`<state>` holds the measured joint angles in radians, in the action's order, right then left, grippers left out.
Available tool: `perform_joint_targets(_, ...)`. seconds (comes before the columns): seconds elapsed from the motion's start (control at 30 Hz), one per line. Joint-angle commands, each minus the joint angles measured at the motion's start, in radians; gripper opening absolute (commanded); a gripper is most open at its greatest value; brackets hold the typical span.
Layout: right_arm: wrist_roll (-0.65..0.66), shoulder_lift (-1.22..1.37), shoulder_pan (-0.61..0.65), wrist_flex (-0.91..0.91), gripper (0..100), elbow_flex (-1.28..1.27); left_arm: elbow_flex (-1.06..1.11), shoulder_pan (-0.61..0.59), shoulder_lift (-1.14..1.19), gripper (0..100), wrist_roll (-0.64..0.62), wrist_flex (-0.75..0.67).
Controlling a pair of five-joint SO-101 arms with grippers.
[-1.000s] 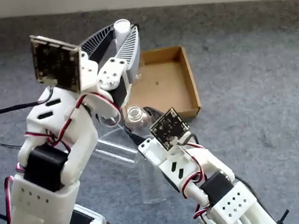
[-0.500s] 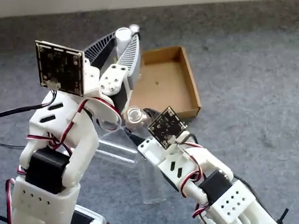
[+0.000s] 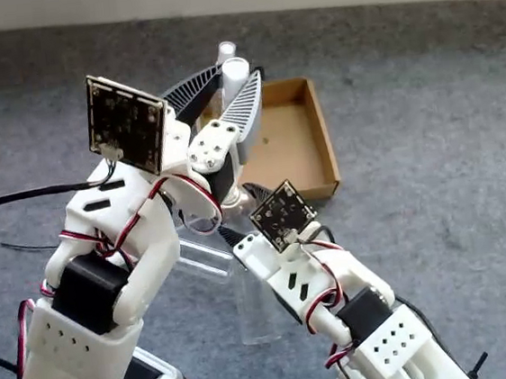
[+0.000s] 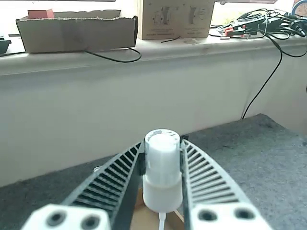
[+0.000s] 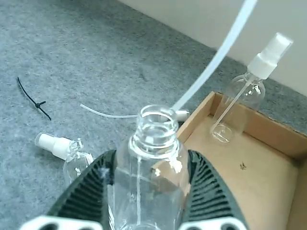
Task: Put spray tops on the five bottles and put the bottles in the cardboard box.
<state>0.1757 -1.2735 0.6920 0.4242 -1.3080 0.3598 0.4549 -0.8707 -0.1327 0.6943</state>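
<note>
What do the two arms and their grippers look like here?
The left arm and right arm are white plastic shells with black servo blocks and looped red, white and black wires. Each wrist carries a dark square circuit board. The left gripper and right gripper have black ribbed, tapering fingers on white bases.

No readable text, labels or numbers anywhere.

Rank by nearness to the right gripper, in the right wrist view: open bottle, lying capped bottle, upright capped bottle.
1. Open bottle, held in the right gripper.
2. Lying capped bottle, on the carpet beside it.
3. Upright capped bottle, farther off in the cardboard box.
</note>
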Motion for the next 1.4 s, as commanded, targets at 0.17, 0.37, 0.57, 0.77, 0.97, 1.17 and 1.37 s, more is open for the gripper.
perform_joint_targets(0.17,-0.008,0.004,-0.013,-0.027,0.5,0.016,-0.051,0.015,-0.021,7,-0.005,0.041)
perform_joint_targets(0.37,-0.008,0.004,-0.015,-0.027,0.5,0.015,-0.096,-0.012,-0.018,7,-0.002,0.055)
perform_joint_targets(0.57,-0.008,0.004,-0.015,-0.027,0.5,0.013,-0.165,-0.073,-0.013,7,-0.002,0.06)
perform_joint_targets(0.77,-0.008,0.004,-0.015,-0.027,0.5,0.013,-0.124,-0.074,-0.013,7,-0.002,0.057)
perform_joint_targets(0.97,-0.008,0.004,-0.015,-0.027,0.5,0.015,-0.058,-0.071,-0.019,7,-0.003,0.055)
perform_joint_targets(1.17,-0.008,0.004,-0.015,-0.027,0.5,0.016,0.001,-0.071,-0.021,7,-0.006,0.06)
perform_joint_targets(1.37,-0.009,0.004,-0.015,-0.027,0.5,0.019,0.048,-0.071,-0.022,7,-0.008,0.1)
